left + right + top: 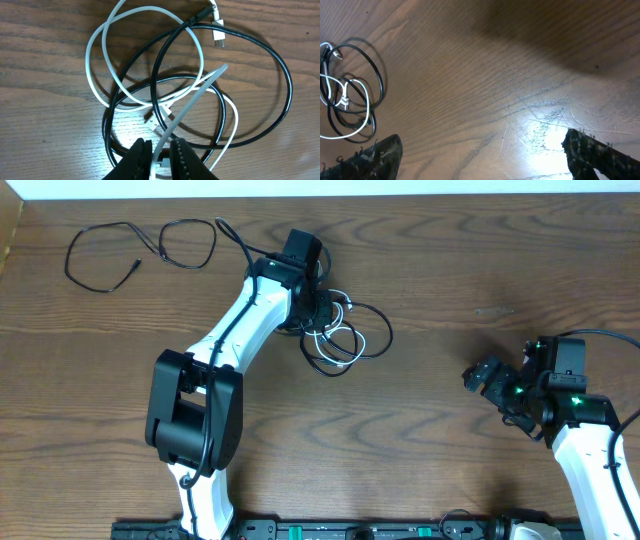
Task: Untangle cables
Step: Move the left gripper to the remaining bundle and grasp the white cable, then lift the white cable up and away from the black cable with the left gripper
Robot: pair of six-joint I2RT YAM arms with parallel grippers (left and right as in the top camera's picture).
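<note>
okay, on my feed the left gripper (161,159) sits low over the tangle, its two fingers drawn close together with a strand of the white cable (88,57) pinched between them. that strand runs up and away from the fingers, looking raised above the rest of the tangle. the white cable loops through a black cable (288,85), and the two cross each other several times in one heap on the wooden table (450,260). a small white plug lies at the far edge of the tangle, touching the black loop. a loose black cable (213,242) lies by itself well to the left of the tangle, near the table's far edge, apart from the other two. the right gripper (481,136) is well to the right of the tangle, fingers spread wide with nothing between them, only bare wood under it.
</note>
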